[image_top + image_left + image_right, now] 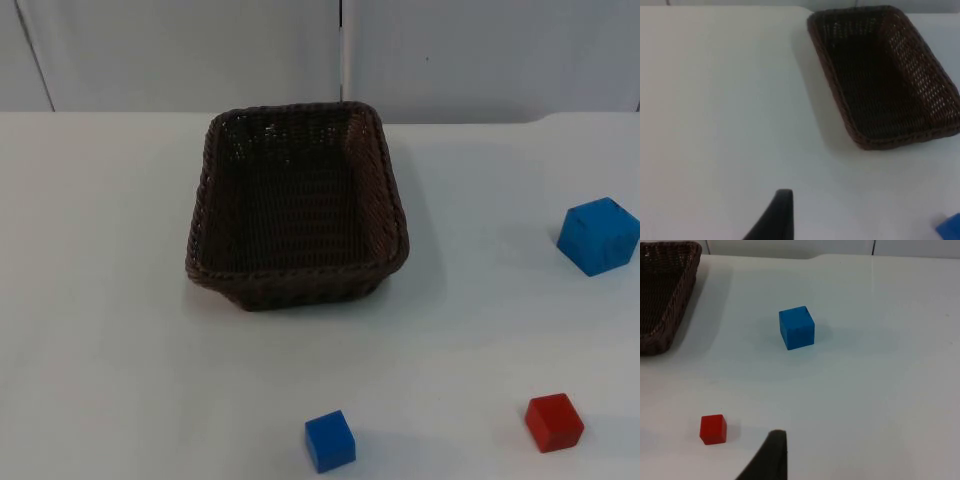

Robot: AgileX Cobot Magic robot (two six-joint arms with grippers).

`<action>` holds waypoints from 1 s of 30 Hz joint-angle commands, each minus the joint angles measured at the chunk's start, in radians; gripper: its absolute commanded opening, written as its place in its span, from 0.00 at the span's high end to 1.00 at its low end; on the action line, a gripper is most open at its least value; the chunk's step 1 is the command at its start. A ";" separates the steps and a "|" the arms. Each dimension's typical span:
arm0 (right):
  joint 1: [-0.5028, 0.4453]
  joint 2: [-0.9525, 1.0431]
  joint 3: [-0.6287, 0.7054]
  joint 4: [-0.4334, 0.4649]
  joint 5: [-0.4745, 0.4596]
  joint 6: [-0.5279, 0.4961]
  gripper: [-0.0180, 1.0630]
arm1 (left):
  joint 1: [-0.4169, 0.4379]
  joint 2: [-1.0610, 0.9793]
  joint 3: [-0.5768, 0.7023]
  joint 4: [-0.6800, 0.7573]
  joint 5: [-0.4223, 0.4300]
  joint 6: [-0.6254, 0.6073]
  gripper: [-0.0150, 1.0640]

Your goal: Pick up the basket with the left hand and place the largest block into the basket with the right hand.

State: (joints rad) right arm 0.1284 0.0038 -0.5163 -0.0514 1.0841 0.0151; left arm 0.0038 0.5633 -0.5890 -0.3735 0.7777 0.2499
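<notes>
Lying well apart from the right tool [771,457]: largest blue block [796,327].

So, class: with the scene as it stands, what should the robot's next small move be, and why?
Probably bring the left claw toward the basket to grip its rim. The basket sits empty on the table, ungripped, and the largest blue block lies untouched to its right.

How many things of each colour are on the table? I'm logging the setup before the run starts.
Blue blocks: 2, the large blue block and the small blue block.
Red blocks: 1, the red block.
Brown baskets: 1, the basket.
Total: 4.
</notes>
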 commanded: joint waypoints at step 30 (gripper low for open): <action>-0.005 -0.004 0.000 0.002 -0.006 -0.003 0.01 | -0.109 0.903 -0.572 -0.147 -0.013 0.146 0.04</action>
State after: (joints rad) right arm 0.1284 0.0038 -0.5163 -0.0514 1.0841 0.0151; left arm -0.0930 1.4499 -1.1496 -0.5201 0.7708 0.3883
